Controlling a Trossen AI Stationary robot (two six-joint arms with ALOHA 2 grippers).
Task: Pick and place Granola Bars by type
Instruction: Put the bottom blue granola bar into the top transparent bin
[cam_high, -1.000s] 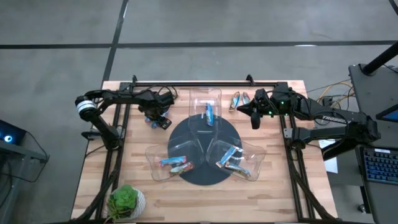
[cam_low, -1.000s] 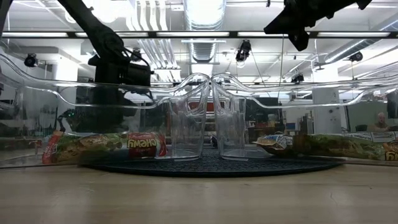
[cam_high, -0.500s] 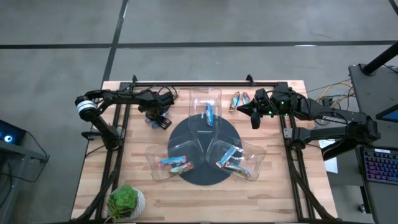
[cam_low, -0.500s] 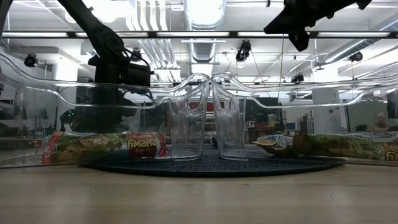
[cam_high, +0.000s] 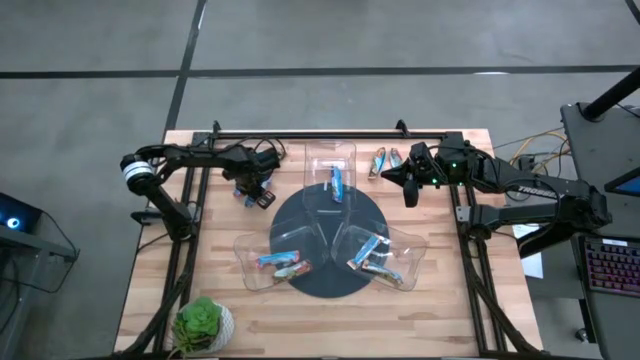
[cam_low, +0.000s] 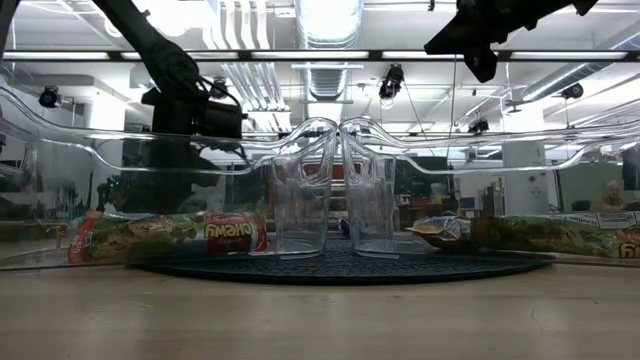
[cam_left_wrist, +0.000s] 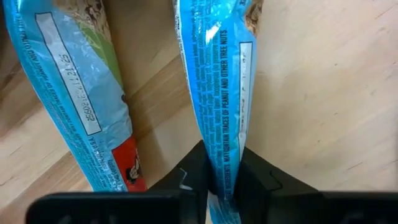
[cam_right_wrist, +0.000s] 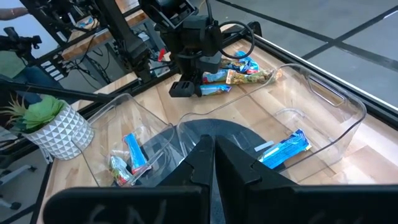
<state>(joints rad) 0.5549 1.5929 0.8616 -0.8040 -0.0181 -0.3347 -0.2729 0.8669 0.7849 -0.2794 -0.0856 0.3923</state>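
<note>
- L pincer (cam_high: 255, 192): seen low over the worktop (cam_high: 450, 300) at its back-left, clenched on one end of a blue granola bar (cam_left_wrist: 221, 93); in the left wrist view both fingers (cam_left_wrist: 194, 177) are pressed against the wrapper.
- A 2nd blue bar (cam_left_wrist: 74, 99) (red patch at one end) lies flat on the wood just beside the gripped one, not touching it.
- More loose bars (cam_right_wrist: 239, 73) are heaped at that same spot, next to the L pincer.
- R pincer (cam_high: 412, 190): held up above the worktop at back-right, fingers closed together with nothing between them, as shown by the right wrist view.
- Two loose bars (cam_high: 385, 160) lie on the wood at the back, near the R pincer.
- Three clear trays sit around a dark round disc (cam_high: 315, 225): back tray (cam_high: 330, 160) holds one blue bar (cam_high: 337, 183); front-left tray (cam_high: 250, 265) holds a few bars (cam_high: 280, 262); front-right tray (cam_high: 410, 262) holds several bars (cam_high: 370, 253).
- A potted plant (cam_high: 203, 325) stands at the front-left corner.
</note>
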